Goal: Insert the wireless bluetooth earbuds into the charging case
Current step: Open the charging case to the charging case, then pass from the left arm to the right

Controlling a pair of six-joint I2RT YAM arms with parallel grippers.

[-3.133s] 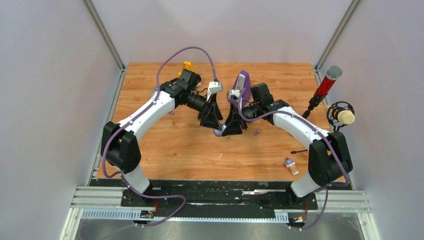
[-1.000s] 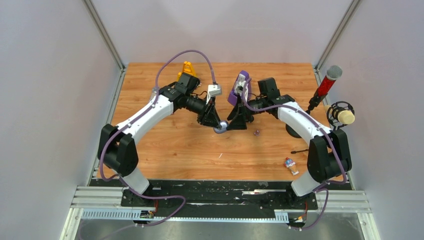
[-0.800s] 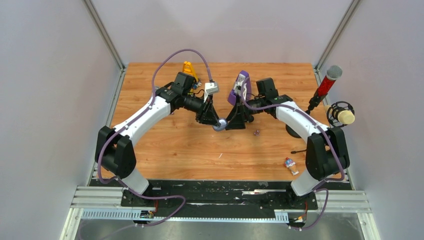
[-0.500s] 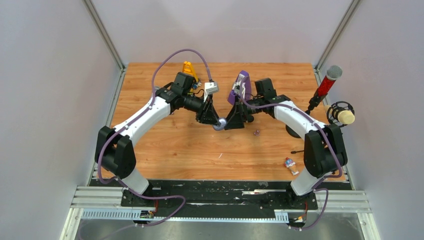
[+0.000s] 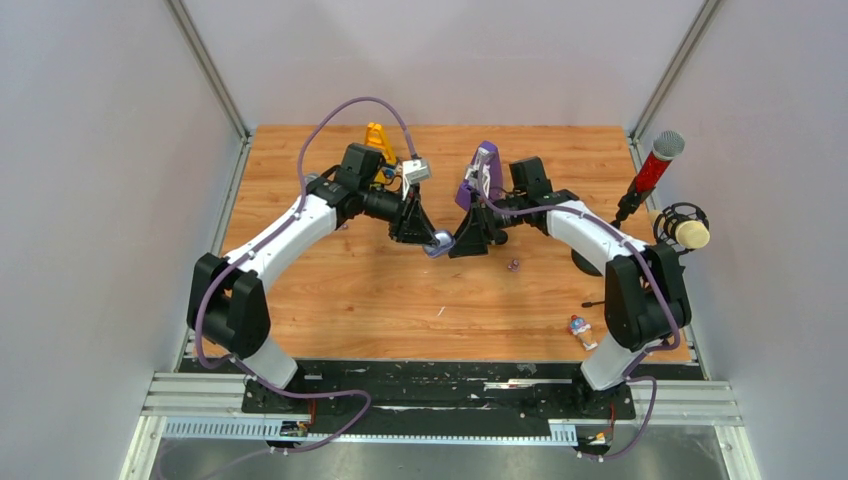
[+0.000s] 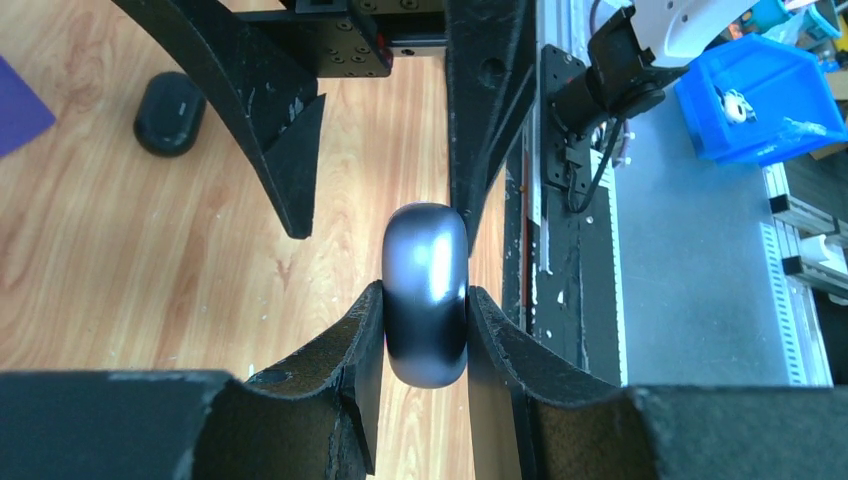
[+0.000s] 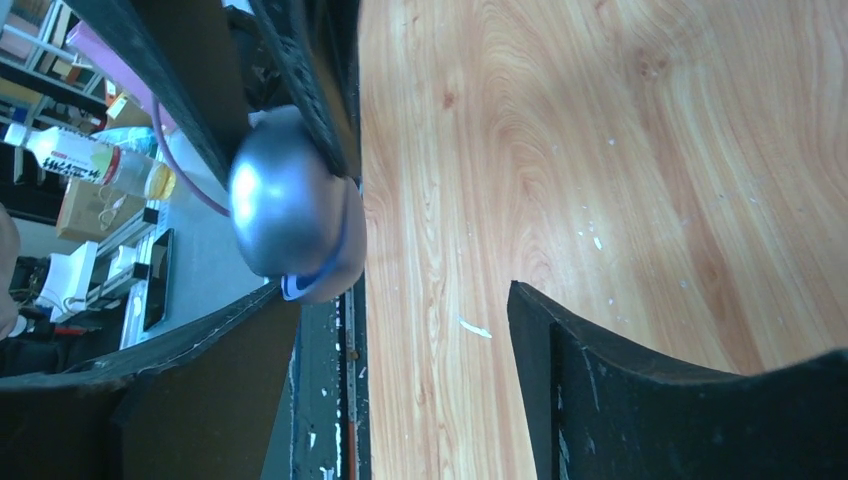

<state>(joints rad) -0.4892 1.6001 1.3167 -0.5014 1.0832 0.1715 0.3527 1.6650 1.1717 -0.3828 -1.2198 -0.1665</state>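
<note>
My left gripper (image 5: 432, 243) (image 6: 425, 290) is shut on a pale grey-blue oval lump (image 5: 438, 246) (image 6: 426, 290), held above the table's middle. My right gripper (image 5: 458, 245) (image 7: 400, 290) faces it with its jaws wide open. In the right wrist view the lump (image 7: 290, 210) sits at the tip of one of its fingers (image 7: 200, 350), not between them. The charging case (image 6: 170, 113), a small glossy black oval, lies on the wood beyond the right gripper's fingers in the left wrist view. The earbuds do not show in any view.
Tiny purple beads (image 5: 513, 264) lie right of the grippers. A red microphone (image 5: 655, 165) and a round yellowish one (image 5: 684, 231) stand at the right edge. A black pen (image 5: 598, 301) and a small figure (image 5: 580, 330) lie near right. An orange object (image 5: 378, 135) stands at the back.
Both grippers have drifted slightly toward the back of the table, the lump going with the left one. The right jaws have opened much wider.
</note>
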